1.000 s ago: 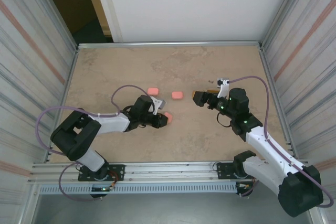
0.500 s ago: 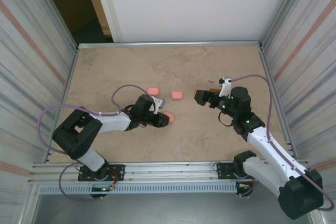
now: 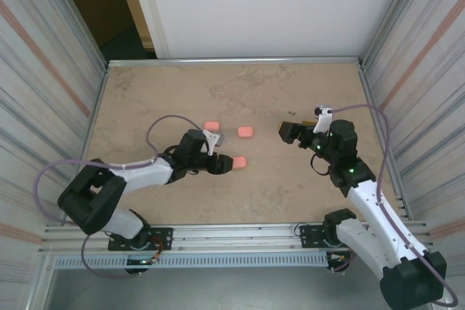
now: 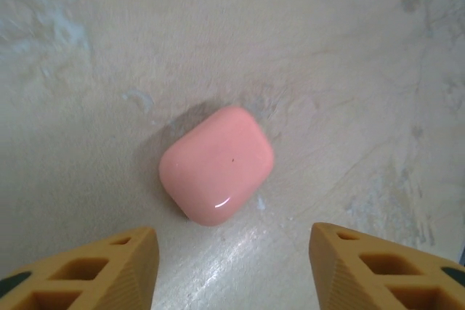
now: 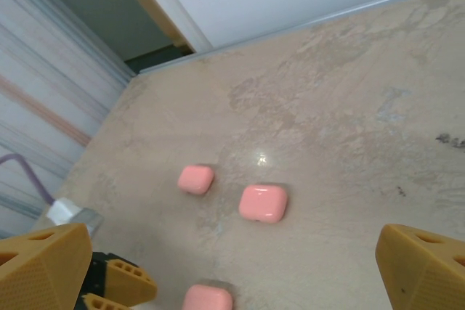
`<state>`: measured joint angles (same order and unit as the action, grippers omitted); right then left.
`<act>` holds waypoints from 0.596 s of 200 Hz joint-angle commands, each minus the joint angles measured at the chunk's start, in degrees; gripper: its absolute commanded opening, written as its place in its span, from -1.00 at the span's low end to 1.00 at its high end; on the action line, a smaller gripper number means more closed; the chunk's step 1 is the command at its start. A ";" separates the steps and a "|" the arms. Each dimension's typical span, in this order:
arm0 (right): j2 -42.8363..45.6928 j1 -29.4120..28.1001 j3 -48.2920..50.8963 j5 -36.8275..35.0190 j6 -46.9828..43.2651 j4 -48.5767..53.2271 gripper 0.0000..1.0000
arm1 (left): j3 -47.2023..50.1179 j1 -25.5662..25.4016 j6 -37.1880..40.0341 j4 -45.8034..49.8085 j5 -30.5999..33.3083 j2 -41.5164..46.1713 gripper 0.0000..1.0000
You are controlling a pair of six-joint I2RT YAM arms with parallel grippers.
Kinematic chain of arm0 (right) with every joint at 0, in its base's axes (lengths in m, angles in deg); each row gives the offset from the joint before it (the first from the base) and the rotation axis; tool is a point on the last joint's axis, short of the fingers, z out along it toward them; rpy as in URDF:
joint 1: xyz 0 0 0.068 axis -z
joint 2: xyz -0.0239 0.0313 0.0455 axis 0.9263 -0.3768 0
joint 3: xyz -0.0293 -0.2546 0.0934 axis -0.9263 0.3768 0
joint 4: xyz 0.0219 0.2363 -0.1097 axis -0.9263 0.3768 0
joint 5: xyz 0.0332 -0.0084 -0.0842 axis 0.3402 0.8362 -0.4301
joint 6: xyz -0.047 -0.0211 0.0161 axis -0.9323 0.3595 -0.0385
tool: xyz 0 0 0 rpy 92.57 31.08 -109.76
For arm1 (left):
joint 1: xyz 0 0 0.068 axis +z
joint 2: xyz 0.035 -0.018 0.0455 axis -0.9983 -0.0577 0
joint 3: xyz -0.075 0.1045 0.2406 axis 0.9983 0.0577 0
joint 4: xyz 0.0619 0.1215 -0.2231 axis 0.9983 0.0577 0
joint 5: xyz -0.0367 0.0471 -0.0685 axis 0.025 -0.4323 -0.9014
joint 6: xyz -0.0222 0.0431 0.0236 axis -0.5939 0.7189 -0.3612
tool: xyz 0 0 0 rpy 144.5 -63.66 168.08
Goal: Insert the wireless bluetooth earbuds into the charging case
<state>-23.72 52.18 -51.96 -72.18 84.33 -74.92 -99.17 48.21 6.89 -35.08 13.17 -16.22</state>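
Three shut pink rounded cases lie mid-table: a far-left case (image 3: pixel 211 125), a far-right case (image 3: pixel 245 131) and a near case (image 3: pixel 238 162). My left gripper (image 3: pixel 222 164) stands open just left of the near case. In the left wrist view that case (image 4: pixel 216 173) lies flat ahead of the gap between the fingers (image 4: pixel 109 266), touching neither. My right gripper (image 3: pixel 286 132) hovers open to the right of the cases, holding nothing. The right wrist view takes in all three cases (image 5: pixel 263 202) from above. The small earbuds are out of view.
Ribbed metal walls (image 3: pixel 43 85) close in the table on the left and right, and a white panel (image 3: pixel 261 5) stands at the back. A rail (image 3: pixel 218 236) runs along the near edge. The beige tabletop (image 3: pixel 160 92) spreads around the cases.
My left gripper has opened and risen off the near case, which now lies free on the table. My right arm has moved right, away from the cases.
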 commanded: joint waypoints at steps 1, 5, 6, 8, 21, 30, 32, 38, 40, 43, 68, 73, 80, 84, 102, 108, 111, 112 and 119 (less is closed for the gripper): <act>2.89 1.21 -2.27 -2.13 -1.93 3.67 0.98 | 1.63 2.12 2.29 0.98 1.93 5.34 0.19; 3.26 1.31 -2.27 -2.40 -2.01 4.12 0.98 | 1.88 2.59 2.42 0.98 1.93 6.25 0.20; 3.38 1.38 -2.27 -2.47 -2.04 4.23 0.98 | 1.93 2.74 2.48 0.98 1.93 6.51 0.20; 3.57 1.43 -2.30 -2.68 -2.12 4.47 0.98 | 2.04 3.00 2.55 0.98 1.93 7.01 0.21; 4.69 1.70 -2.45 -4.18 -2.71 6.20 0.98 | 2.58 4.67 3.17 1.07 2.18 10.32 0.26; 5.47 1.79 -2.46 -5.39 -3.28 7.32 0.98 | 2.85 5.94 3.89 1.36 2.47 12.57 0.29; 5.61 1.86 -2.52 -5.65 -3.42 7.57 0.98 | 2.93 6.15 4.04 1.47 2.59 13.16 0.29; 6.08 1.86 -2.47 -6.58 -3.71 8.17 0.98 | 3.00 7.06 4.64 1.80 3.19 14.70 0.33; 6.22 1.94 -2.48 -6.87 -3.77 8.40 0.98 | 2.97 7.22 4.89 1.95 3.47 15.27 0.33; 6.46 2.01 -2.41 -7.26 -3.98 8.73 0.98 | 3.03 7.62 5.28 2.09 3.91 16.05 0.35; 7.74 2.56 -1.89 -10.65 -5.60 10.53 0.98 | 3.57 10.58 8.86 3.41 9.72 22.08 0.48; 7.91 2.84 -1.70 -11.22 -5.82 10.66 0.98 | 3.65 11.31 9.40 3.67 10.89 23.12 0.50; 8.08 3.01 -1.31 -12.18 -6.16 10.76 0.98 | 3.87 12.49 9.89 3.80 12.32 24.63 0.53; 8.22 3.23 -1.10 -12.76 -6.23 10.71 0.98 | 3.97 13.19 10.08 3.87 13.02 25.32 0.53; 8.28 4.14 0.01 -15.25 -6.62 10.26 0.98 | 4.69 16.64 10.36 3.79 16.12 28.44 0.56; 8.24 4.56 0.42 -15.94 -6.72 10.00 0.98 | 5.00 17.89 10.45 3.79 17.23 29.43 0.57; 8.17 4.80 0.63 -16.38 -6.80 9.85 0.98 | 5.18 18.51 10.53 3.79 17.83 29.92 0.58; 8.16 4.84 0.72 -16.54 -6.80 9.74 0.98 | 5.21 18.74 10.49 3.83 18.05 30.07 0.58; 7.99 5.27 1.28 -17.51 -6.80 9.18 0.98 | 5.62 20.14 10.50 4.00 19.51 31.09 0.58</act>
<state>-16.18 56.05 -52.14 -84.33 79.61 -65.39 -95.43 64.73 15.15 -31.96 25.43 11.63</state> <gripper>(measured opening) 0.990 0.786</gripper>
